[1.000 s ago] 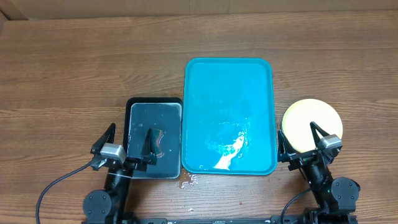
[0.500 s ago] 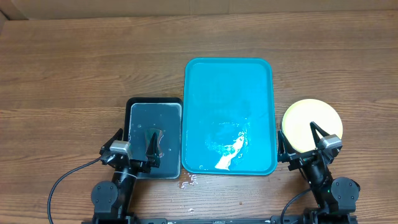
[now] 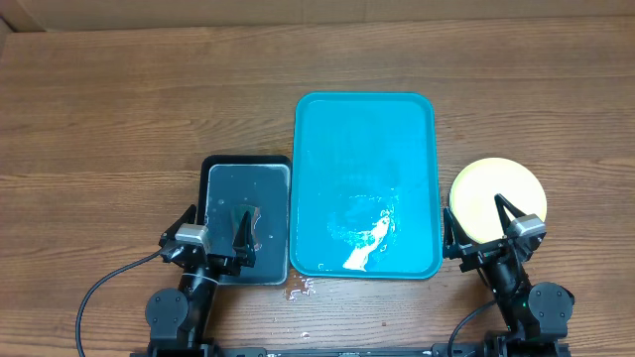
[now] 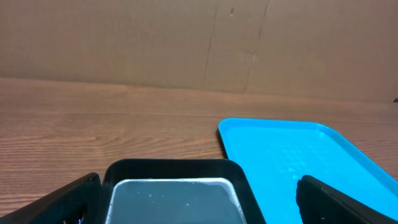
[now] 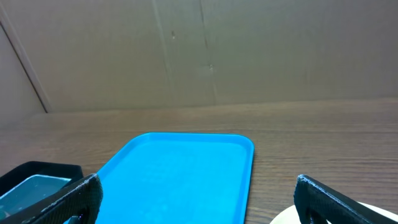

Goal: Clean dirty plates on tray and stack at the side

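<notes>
The turquoise tray [image 3: 365, 129] lies in the middle of the table with no plate on it, only a wet patch with a white smear [image 3: 365, 243] near its front edge. A pale yellow plate [image 3: 501, 183] rests on the bare wood to the tray's right; I cannot tell whether others lie under it. My right gripper [image 3: 472, 206] stands open over the plate's near edge, and its own view shows the tray [image 5: 186, 174] ahead and the plate's rim [image 5: 289, 218] at the bottom. My left gripper [image 3: 215, 211] is open above the black basin, holding nothing.
A black rectangular basin [image 3: 213, 169] with water in it sits against the tray's left side, also seen close up as the basin [image 4: 174, 169] in the left wrist view. A few drops [image 3: 298, 291] lie on the wood in front of it. A cardboard wall [image 4: 199, 43] stands behind the table.
My left gripper has moved down a little. The right arm, tray and plate have not moved.
</notes>
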